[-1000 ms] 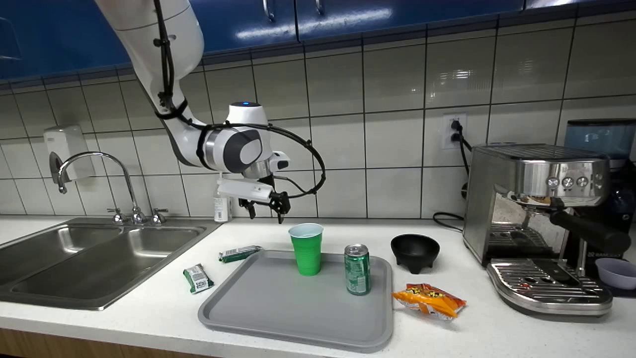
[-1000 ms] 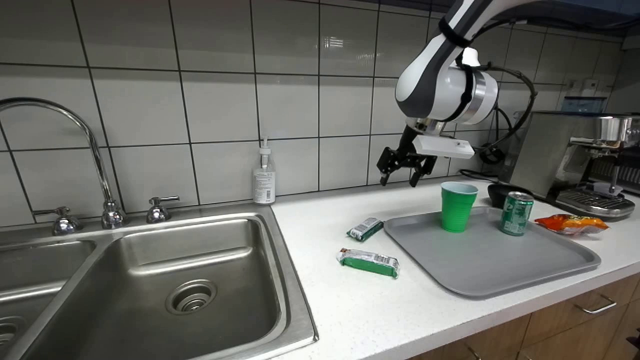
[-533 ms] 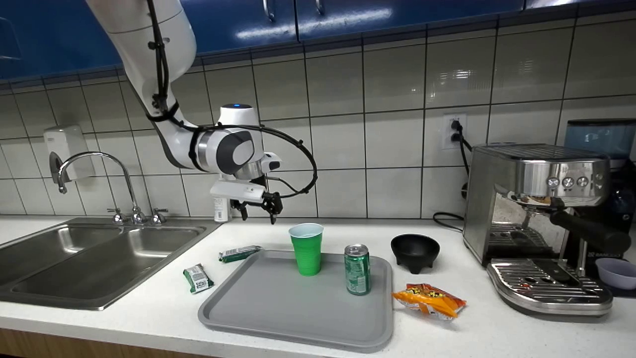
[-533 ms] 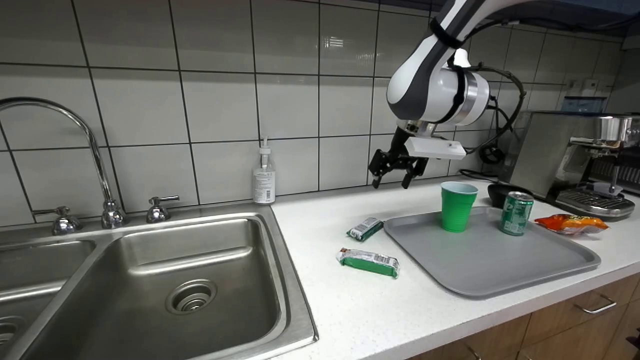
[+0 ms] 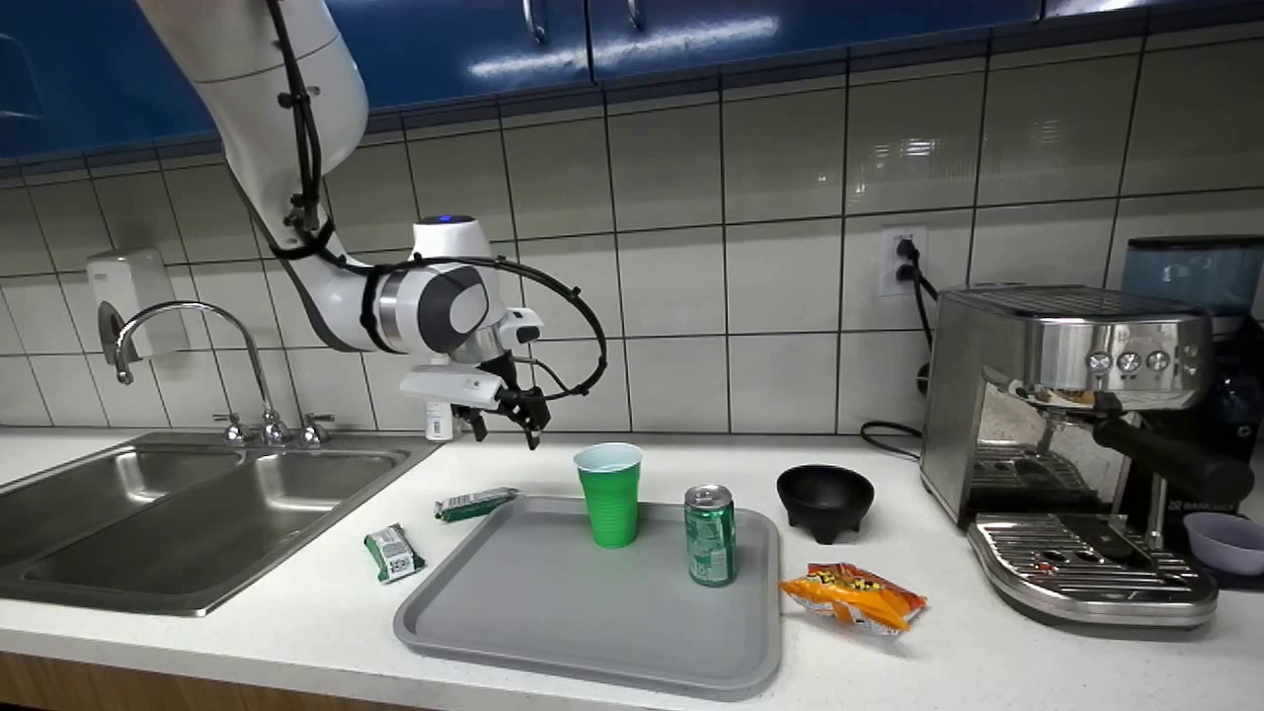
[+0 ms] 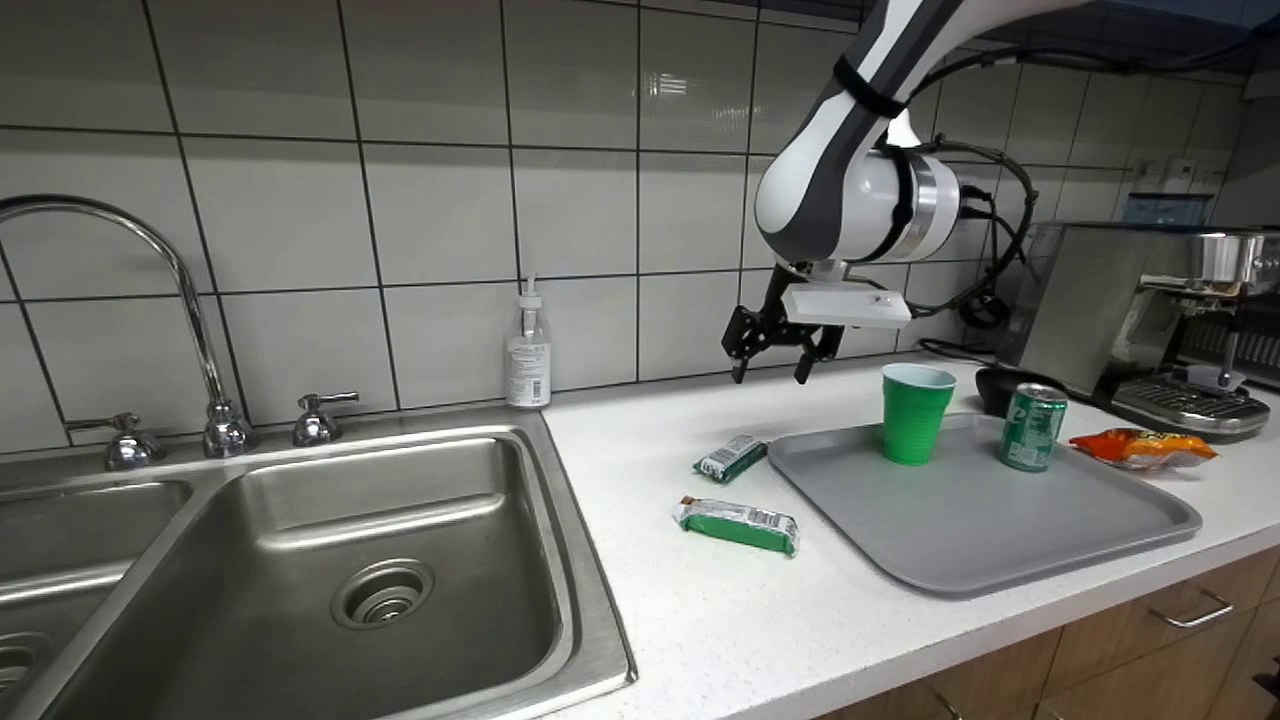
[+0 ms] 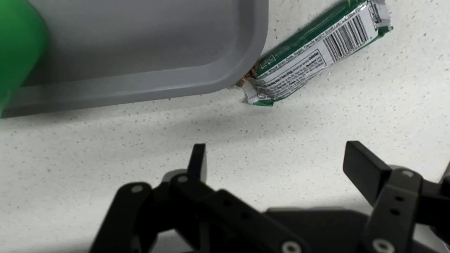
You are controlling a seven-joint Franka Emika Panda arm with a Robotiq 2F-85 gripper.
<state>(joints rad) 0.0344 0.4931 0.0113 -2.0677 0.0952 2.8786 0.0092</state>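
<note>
My gripper is open and empty, above the white counter near the back wall. It also shows in both exterior views. Its fingers are wide apart with only counter between them. The nearest thing is a green and silver wrapped bar, touching or almost touching the grey tray's corner. That bar also shows in both exterior views. A second such bar lies nearer the front. A green cup and a green can stand upright on the tray.
A stainless sink with a faucet lies to one side. A soap bottle stands by the tiled wall. Beyond the tray are a black bowl, an orange snack bag and a coffee machine.
The arm and open gripper have moved left in both exterior views, toward the sink side, and slightly down. The things on the counter have not moved.
</note>
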